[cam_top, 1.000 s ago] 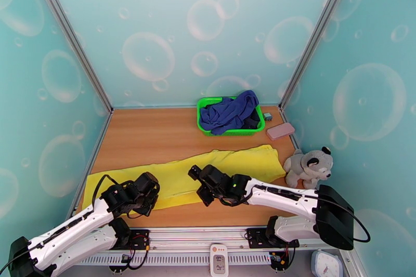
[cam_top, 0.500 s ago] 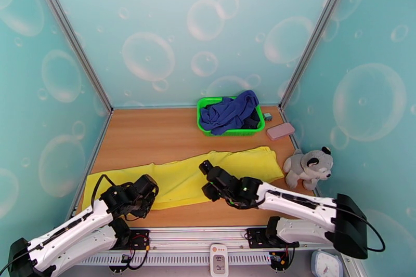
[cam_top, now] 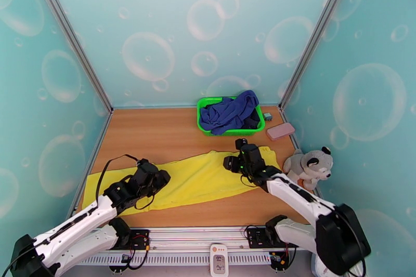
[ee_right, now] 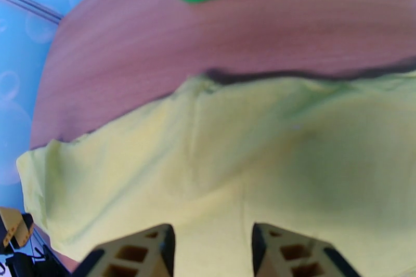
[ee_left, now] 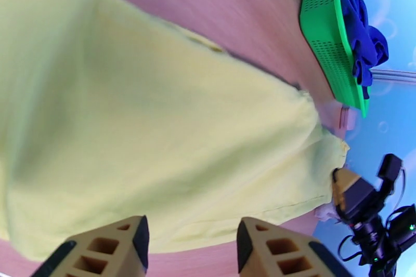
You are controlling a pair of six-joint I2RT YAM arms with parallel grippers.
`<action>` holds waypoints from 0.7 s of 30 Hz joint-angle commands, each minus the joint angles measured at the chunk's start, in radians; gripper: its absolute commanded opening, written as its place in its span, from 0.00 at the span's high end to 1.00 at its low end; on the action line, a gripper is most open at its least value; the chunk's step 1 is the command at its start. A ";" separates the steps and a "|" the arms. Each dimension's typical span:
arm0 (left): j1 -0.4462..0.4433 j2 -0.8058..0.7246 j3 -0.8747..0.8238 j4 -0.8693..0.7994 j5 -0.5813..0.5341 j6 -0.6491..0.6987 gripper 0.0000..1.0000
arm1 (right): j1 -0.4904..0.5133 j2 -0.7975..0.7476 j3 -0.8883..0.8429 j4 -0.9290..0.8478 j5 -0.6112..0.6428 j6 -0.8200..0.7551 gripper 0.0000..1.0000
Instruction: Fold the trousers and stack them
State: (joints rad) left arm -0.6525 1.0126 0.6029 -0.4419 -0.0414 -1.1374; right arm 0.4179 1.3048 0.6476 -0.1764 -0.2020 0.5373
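- Over the table's (cam_top: 156,132) near left, the left arm stretched forward and low, with the left gripper (cam_top: 156,179) above the trousers (cam_top: 197,182).
- Its fingers (ee_left: 104,247) stood wide apart in the left wrist view, with only yellow cloth beyond them and nothing held.
- The right arm reached forward and inward, and the right gripper (cam_top: 240,152) hung over the right end of the trousers near their far edge.
- Its fingers (ee_right: 296,254) were also spread and empty. Whether they touched the cloth could not be told.
- The trousers lay flat in one long band across the near half of the table, from the left edge to just beside a plush toy (cam_top: 308,166).
- A green basket (cam_top: 234,131) stood at the far right, apart from the trousers, with a crumpled blue cloth (cam_top: 229,111) in it that spilled over its rim.
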 commanded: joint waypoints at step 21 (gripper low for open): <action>0.504 0.482 0.016 0.060 -0.161 0.085 0.47 | -0.221 -0.162 0.005 -0.185 0.056 0.063 0.53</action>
State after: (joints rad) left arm -0.2043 1.4475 0.6529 -0.3096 -0.1032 -1.0470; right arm 0.2516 1.1755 0.6392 -0.2951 -0.1539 0.6403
